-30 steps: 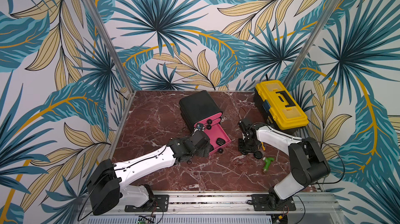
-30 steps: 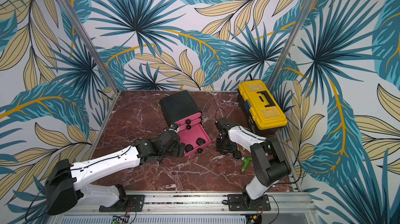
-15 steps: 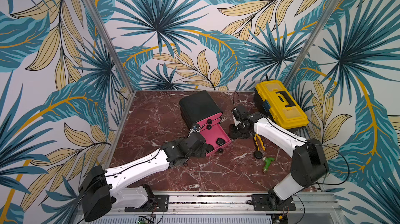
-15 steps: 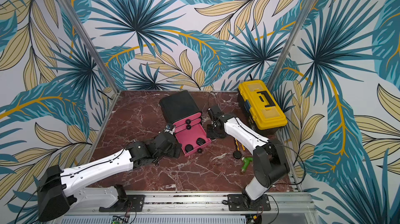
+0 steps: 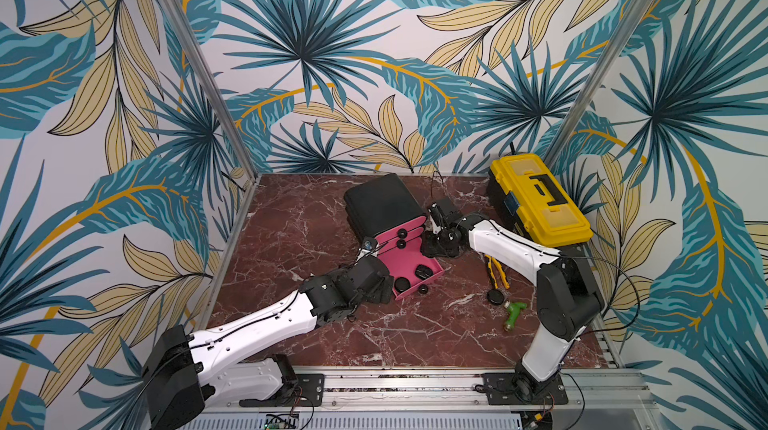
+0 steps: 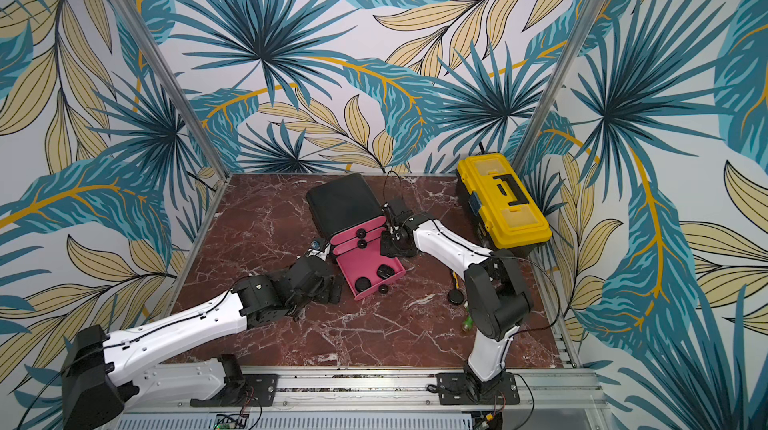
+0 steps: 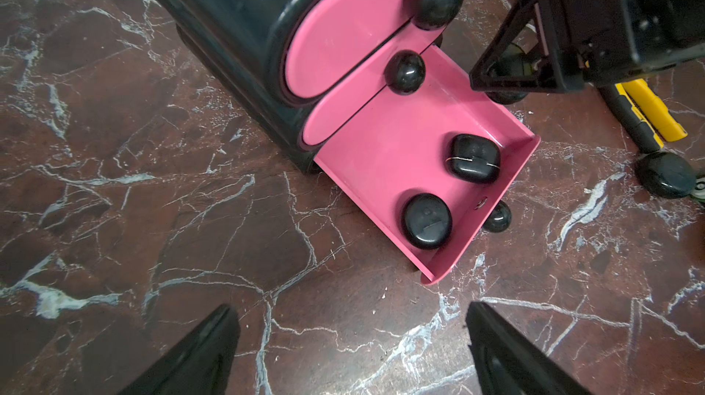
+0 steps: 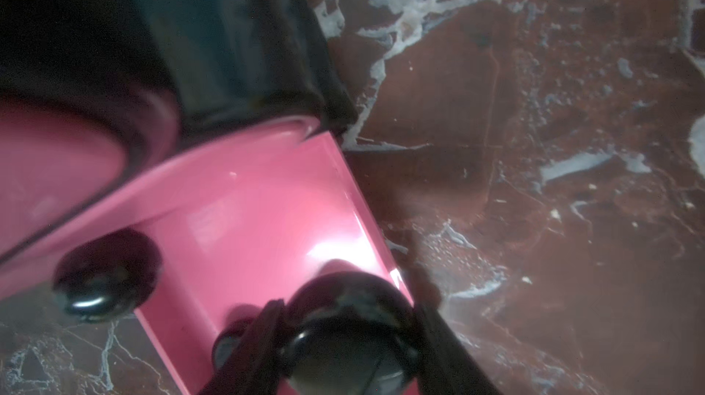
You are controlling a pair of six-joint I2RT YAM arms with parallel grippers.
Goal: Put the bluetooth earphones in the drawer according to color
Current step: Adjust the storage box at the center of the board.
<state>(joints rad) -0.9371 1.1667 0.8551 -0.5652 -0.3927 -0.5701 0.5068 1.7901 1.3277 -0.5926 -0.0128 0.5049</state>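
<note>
Top views: right end effector (image 5: 442, 241) hangs at the side wall of the pulled-out bottom drawer (image 5: 409, 259), the wall nearest the right arm, close to the cabinet (image 5: 382, 203). Two black cases (image 5: 424, 271) lie inside near the drawer front. A loose black case (image 5: 495, 297) waits on the table (image 5: 291, 232). Left end effector (image 5: 380, 290) sits low beside the drawer's other front corner.

Left wrist: its fingers (image 7: 202, 351) are spread wide with nothing between them, off the drawer.

Right wrist: the right end effector is narrowed on a held black case (image 8: 343, 324), which hangs over the side wall, part over pink, part over table.

I judge I'm mid-placement. I'd nudge inward until the case is fully over the pink floor, drop low, then let go in the free rear part, clear of the two inside. It's a smooth pebble and may roll off the wall otherwise.
</note>
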